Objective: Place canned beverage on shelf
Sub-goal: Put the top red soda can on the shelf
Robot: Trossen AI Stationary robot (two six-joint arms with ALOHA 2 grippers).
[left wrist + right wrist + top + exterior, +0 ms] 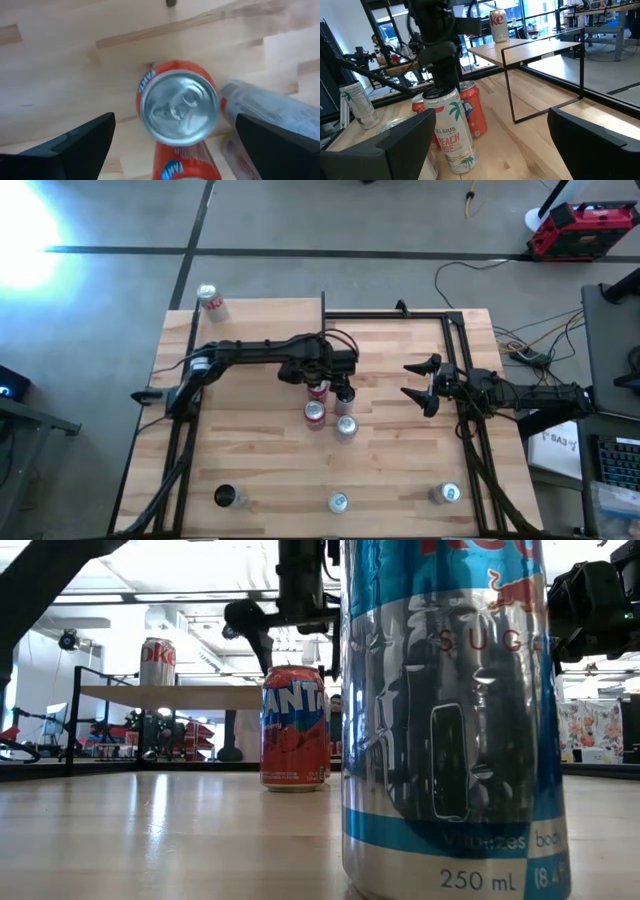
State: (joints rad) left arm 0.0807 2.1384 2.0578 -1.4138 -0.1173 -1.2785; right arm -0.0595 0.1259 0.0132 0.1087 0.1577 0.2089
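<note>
Over the can cluster, left gripper (318,383): fingers spread wide, straddling nothing yet.
Target, Fanta can (178,106): upright mid-table, directly beneath that gripper, long axis vertical, lid facing the wrist camera.
Neighbour, Celsius can (452,131): just beside it.
Right gripper (420,383): parted, empty, farther off.
Shelf (268,316): beyond, at the table's far edge, Coke can (210,301) on it.

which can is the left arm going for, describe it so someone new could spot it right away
Start at the striped wooden tabletop and find the cluster of cans near its middle. The open left tool hovers directly above one of them: an upright orange Fanta can with a silver top. Its pale neighbour, the white Celsius can, is taller and slimmer.
</note>
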